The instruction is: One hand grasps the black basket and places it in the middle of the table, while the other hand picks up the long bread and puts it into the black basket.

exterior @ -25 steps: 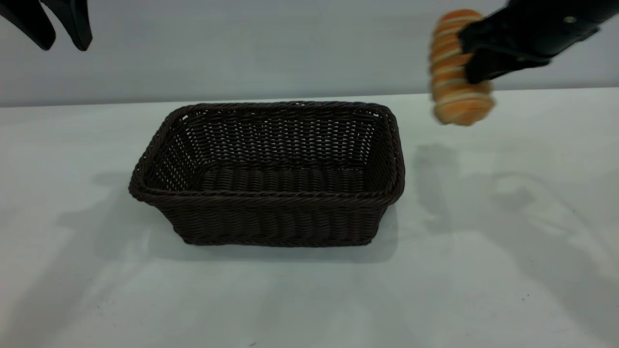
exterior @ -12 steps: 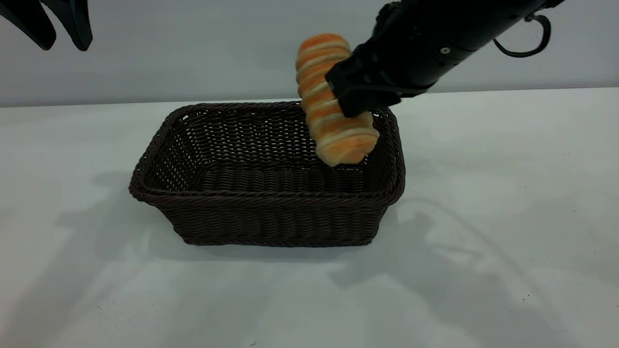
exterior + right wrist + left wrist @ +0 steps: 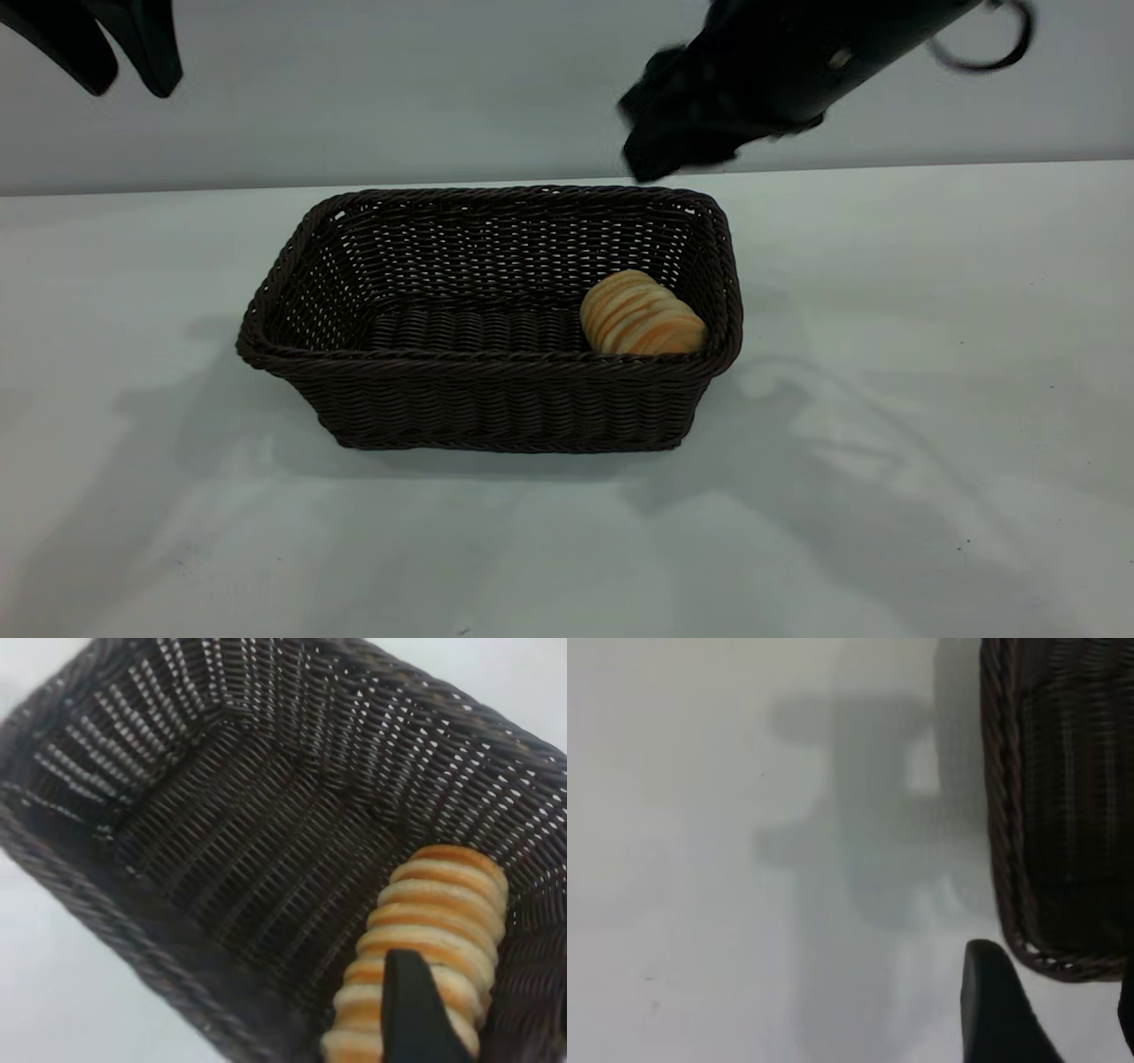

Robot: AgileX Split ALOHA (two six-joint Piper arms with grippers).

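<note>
Golden-orange long bread (image 3: 643,315) lying loose at black basket's (image 3: 487,354) right end, likely light, soft, best gripped mid-length; right hand (image 3: 673,146) above, released, left hand (image 3: 97,53) parted.

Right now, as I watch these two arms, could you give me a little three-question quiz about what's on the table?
1. True or false: the long bread lies inside the black basket.
2. Which end of the basket holds the bread: A) the left arm's, B) the right arm's, C) the middle?
3. Fill in: the right gripper hangs above the basket's ____ rim.

Key: 1 true. 2 B. 3 back. The left gripper sits raised and open at the far left, touching nothing on the table.
</note>
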